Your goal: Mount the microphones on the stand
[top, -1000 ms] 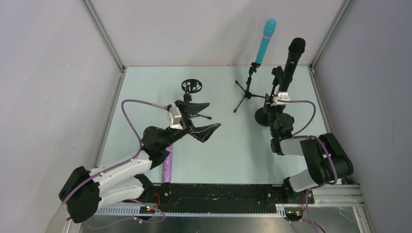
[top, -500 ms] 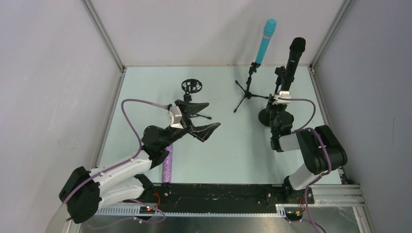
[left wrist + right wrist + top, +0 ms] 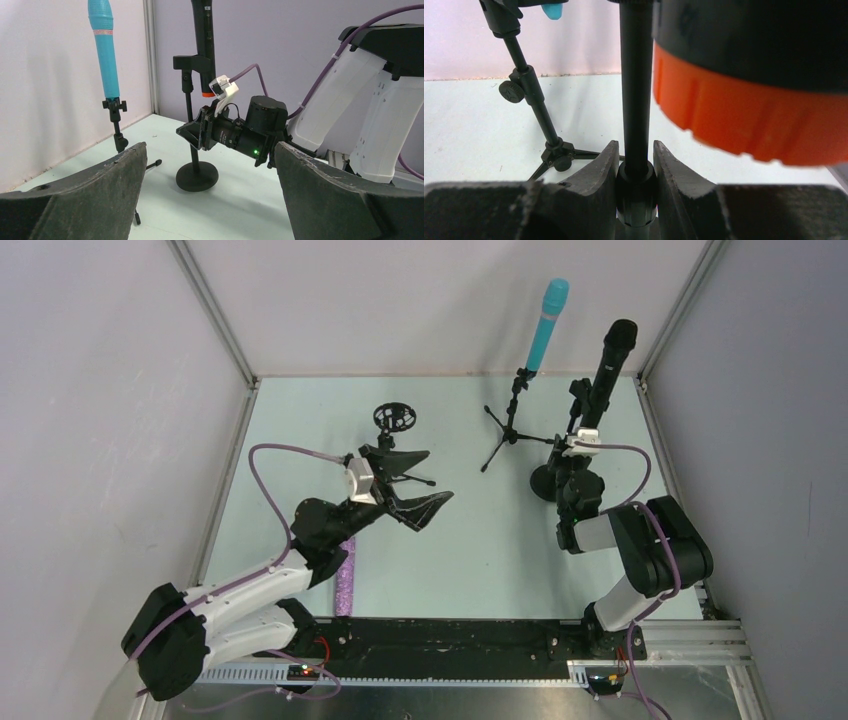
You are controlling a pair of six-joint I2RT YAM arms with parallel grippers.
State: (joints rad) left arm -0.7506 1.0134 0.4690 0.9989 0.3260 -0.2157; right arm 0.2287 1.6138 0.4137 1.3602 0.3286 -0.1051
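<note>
The black microphone with its orange end ring stands clipped in a round-base stand. My right gripper is shut on this stand's pole, at a collar just below the ring; from above the right gripper sits partway up the pole. The cyan microphone stands upright in a tripod stand. The purple glitter microphone lies on the table, partly under my left arm. My left gripper hovers open mid-table with nothing between its fingers.
A third small stand with a round ring holder stands behind the left gripper. The tripod's legs spread just left of the round-base stand. Grey walls and metal frame posts close in the table on three sides.
The right arm has drawn its elbow in, and the black microphone with its stand has shifted slightly to the right. The left arm has not moved.
</note>
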